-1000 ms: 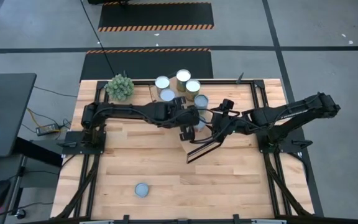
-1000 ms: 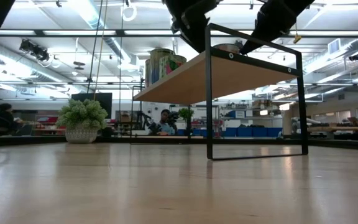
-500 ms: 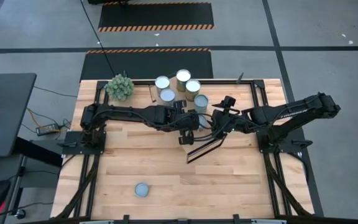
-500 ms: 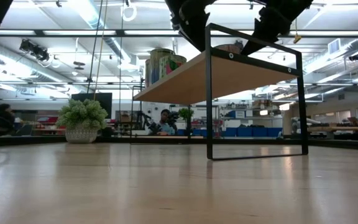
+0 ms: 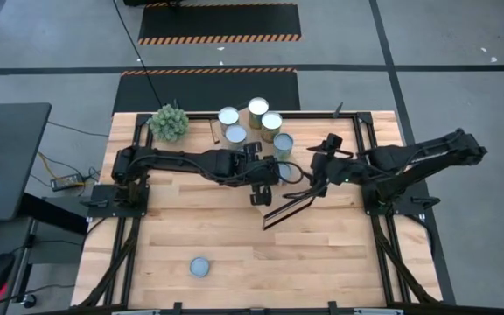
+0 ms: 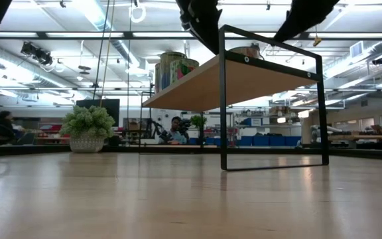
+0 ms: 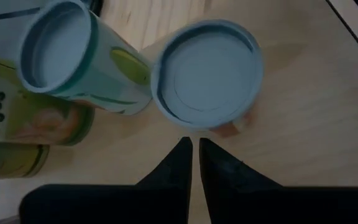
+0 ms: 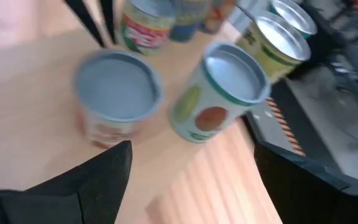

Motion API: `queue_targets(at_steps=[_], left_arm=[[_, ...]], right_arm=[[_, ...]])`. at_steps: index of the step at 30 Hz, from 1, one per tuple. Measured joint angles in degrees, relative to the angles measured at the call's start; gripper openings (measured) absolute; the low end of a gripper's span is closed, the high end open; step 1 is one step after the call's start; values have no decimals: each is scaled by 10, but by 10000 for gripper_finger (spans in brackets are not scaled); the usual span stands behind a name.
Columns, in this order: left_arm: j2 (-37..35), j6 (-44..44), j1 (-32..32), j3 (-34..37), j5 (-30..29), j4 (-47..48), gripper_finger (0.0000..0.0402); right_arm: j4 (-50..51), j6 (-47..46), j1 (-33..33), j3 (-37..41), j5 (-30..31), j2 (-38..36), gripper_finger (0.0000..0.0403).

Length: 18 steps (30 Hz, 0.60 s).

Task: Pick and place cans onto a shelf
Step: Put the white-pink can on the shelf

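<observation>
The shelf (image 6: 244, 76) stands mid-table, its dark frame end (image 5: 284, 210) toward the near side. Several cans stand on its plank: a group at the far end (image 5: 258, 108) and one blue-grey-lidded can (image 7: 207, 74) close to the frame end, next to a green-labelled can (image 7: 61, 43). One more can (image 5: 200, 267) stands alone on the tabletop near the front edge. My left gripper (image 7: 194, 144) is shut, hovering above the shelf just short of the blue-grey-lidded can. My right gripper (image 8: 191, 149) is open, held above the shelf's right side, with the same can (image 8: 118, 87) ahead of it.
A spiky green plant ball (image 5: 169, 122) sits at the table's far left corner. The wide stretch of tabletop (image 5: 322, 262) between the shelf's frame and the front edge holds only the lone can. People and benches show in the room beyond the table.
My right gripper has drawn back toward the table's right edge and risen a little, away from the blue-grey-lidded can, staying open. The can stands still on the shelf.
</observation>
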State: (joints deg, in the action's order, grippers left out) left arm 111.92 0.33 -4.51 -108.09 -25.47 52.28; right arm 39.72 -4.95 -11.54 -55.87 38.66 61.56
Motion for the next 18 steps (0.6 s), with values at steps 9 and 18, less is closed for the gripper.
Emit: queue_targets(at_steps=[9,18], left_arm=[[5,4,-3,0,69,-7,36],[22,38,1,0,46,-83,36]], right_arm=[[1,0,-29,0,-18,-26,346],[10,-1,-29,0,-16,-26,346]])
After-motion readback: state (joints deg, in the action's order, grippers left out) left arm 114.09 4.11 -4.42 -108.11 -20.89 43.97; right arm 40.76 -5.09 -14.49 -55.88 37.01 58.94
